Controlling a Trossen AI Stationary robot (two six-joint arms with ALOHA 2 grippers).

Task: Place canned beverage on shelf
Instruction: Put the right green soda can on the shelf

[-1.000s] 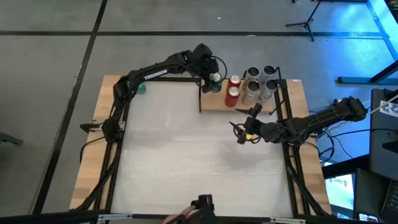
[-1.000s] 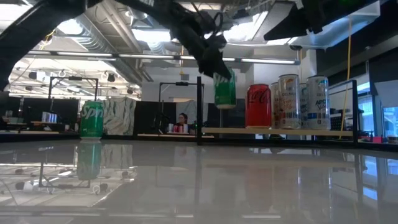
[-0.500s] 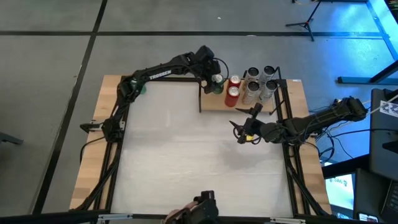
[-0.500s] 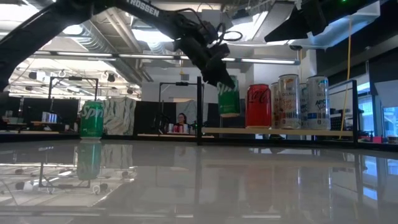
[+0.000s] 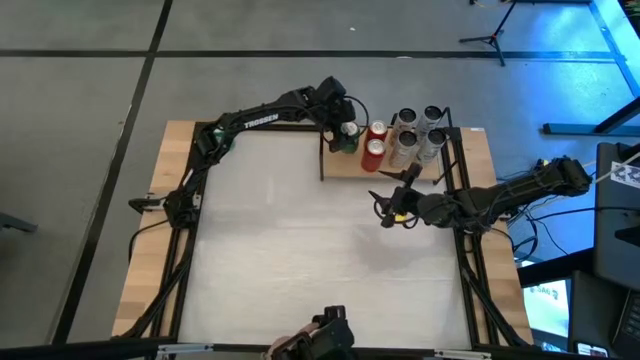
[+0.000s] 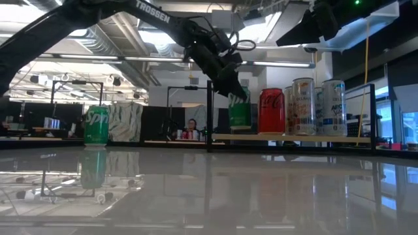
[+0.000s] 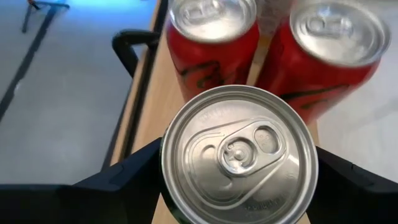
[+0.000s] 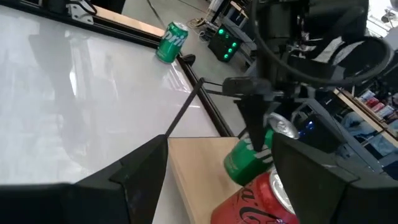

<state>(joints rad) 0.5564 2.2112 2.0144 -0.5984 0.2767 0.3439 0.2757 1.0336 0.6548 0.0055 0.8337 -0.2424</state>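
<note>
1. Green, with Sprite lettering: the held Sprite can (image 6: pixel 239 109) has come down over the last second from well above the board to sit at or just above the pale wooden shelf (image 5: pixel 345 164), beside the black upright (image 6: pixel 209 116). Whether its base touches the board, I cannot tell.
2. The left gripper (image 5: pixel 343 130) is still clenched around this can from the sides, as the left wrist view shows, with dark fingers (image 7: pixel 134 168) flanking the silver lid.
3. That descent suggests the placing step is nearly finished; releasing and backing away seem to be what is left.
4. The right gripper (image 5: pixel 388 208) waits over the white tabletop (image 5: pixel 300 260) near the shelf's front edge, jaws spread and grasping nothing.
5. Counts on the shelf: two red cola cans (image 7: pixel 214 43) just beside the green one, and four pale silver cans (image 5: pixel 420 135) further along.
6. A second Sprite can (image 6: pixel 95 125) stands on the table's far left corner, well apart from the shelf, so there are two green cans in all.
</note>
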